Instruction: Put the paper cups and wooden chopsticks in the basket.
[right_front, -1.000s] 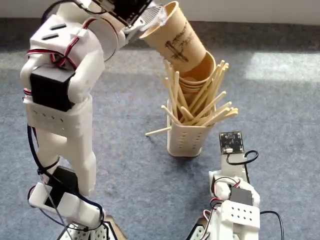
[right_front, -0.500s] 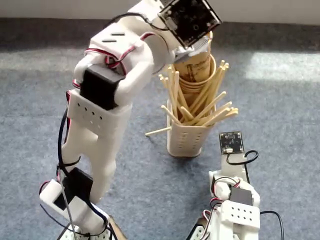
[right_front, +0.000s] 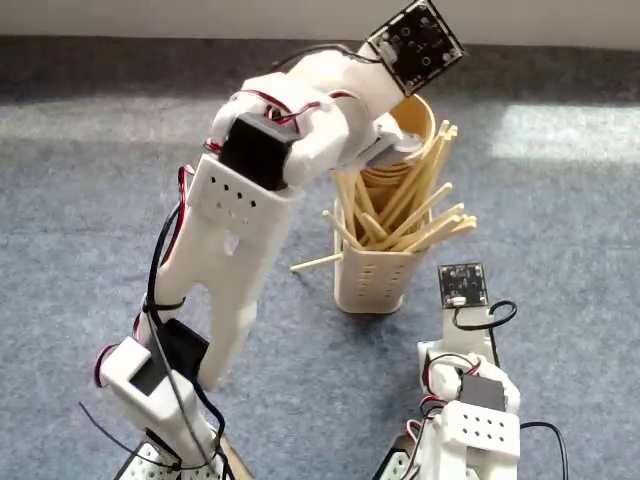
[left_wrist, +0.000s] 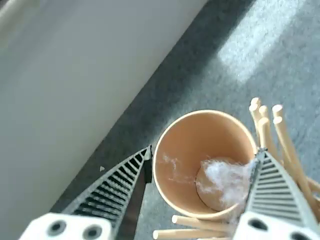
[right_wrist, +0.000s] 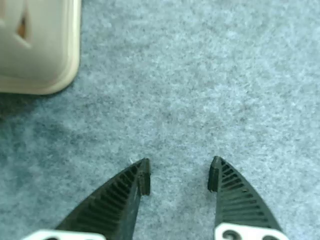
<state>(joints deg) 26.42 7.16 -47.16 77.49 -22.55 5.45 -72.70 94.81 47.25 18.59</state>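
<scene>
The left claw (left_wrist: 202, 157) grips the paper cup (left_wrist: 190, 145), one jaw pressed to each side of its rim, with the cup upright and mouth up between them. A second ago this arm holds the same cup tilted high above the basket (right_front: 375, 280). Half a second ago it swings across and brings the cup upright over the opening. Now the left arm (right_front: 250, 200) leans over the basket, and the cup sits sunk into the stack of cups (right_front: 385, 185) already inside.

Wooden chopsticks (right_front: 420, 215) stand fanned around that stack and lean out over the basket's rim. Several of them lie just beside the claw. One stray chopstick (right_front: 315, 264) juts sideways from the basket's wall, out over the grey bench (right_front: 550, 250).

The right claw (right_wrist: 178, 175) hangs low over the bench with its jaws apart and nothing between them, near a corner of the basket (right_wrist: 35, 45). The right arm (right_front: 470, 400) has not shifted in the past second.

By the look of it this cup is as good as delivered. What remains is to let go and lift straight out without catching the leaning chopsticks. The sideways chopstick may still need tucking in.
</scene>
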